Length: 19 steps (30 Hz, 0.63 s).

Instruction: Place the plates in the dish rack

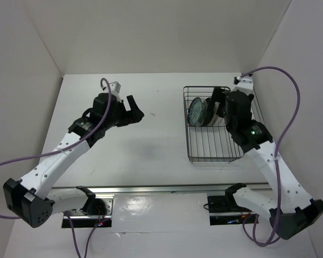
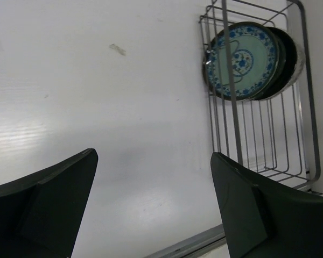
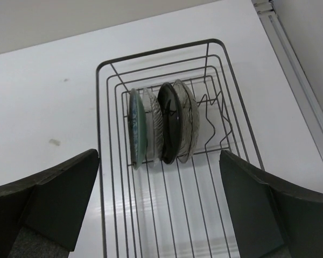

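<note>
Rail (image 1: 161, 189) runs along the near edge of the table (image 1: 151, 148), by both arm bases. Left gripper (image 2: 153, 161) hangs over the white table surface, jaws wide, holding nothing, well apart from the dish rack (image 1: 187, 134). Right gripper (image 3: 159, 156) hovers over the rack, jaws wide, holding nothing. Four plates stand on edge among the prongs in the rack's far half, close together: blue-green plate (image 3: 135, 126) leftmost, then clear glass plate (image 3: 152, 121), black plate (image 3: 168, 121), grey-beige plate (image 3: 187, 118). White walls (image 1: 151, 32) enclose the table left, far and right; the rack sits near the right wall
</note>
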Available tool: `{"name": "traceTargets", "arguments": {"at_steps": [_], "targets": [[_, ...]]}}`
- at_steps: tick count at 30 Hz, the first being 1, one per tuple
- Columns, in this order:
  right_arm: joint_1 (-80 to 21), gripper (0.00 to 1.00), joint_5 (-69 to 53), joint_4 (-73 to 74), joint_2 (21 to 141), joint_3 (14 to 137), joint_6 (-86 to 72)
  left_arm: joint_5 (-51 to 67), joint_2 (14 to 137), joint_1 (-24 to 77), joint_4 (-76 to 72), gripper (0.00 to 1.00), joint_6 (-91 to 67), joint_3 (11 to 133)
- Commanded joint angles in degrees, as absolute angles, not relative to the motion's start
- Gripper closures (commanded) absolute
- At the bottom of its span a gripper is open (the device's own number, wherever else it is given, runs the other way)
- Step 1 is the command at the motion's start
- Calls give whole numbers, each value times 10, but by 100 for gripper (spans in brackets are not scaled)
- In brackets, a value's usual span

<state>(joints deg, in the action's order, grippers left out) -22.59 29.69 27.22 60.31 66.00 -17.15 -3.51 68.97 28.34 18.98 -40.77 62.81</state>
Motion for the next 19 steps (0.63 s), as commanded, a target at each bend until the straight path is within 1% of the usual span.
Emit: {"name": "traceTargets", "arguments": {"at_steps": [1,4,7,14,19], "targets": [[-232,0,279,347,539,662,-186,-115,643,287,346,0,-385,691],[-232,0,272,380,514,662,-179,-148,619,287,401,0,-346,721],[-250,0,290,389,495,657,-179,-199,578,287,443,0,-325,716],[-272,0,330,389,451,646,-179,-216,488,287,419,0,-279,672],[-272,0,342,400,451,652,-185,-211,499,287,404,0,-274,664]]}}
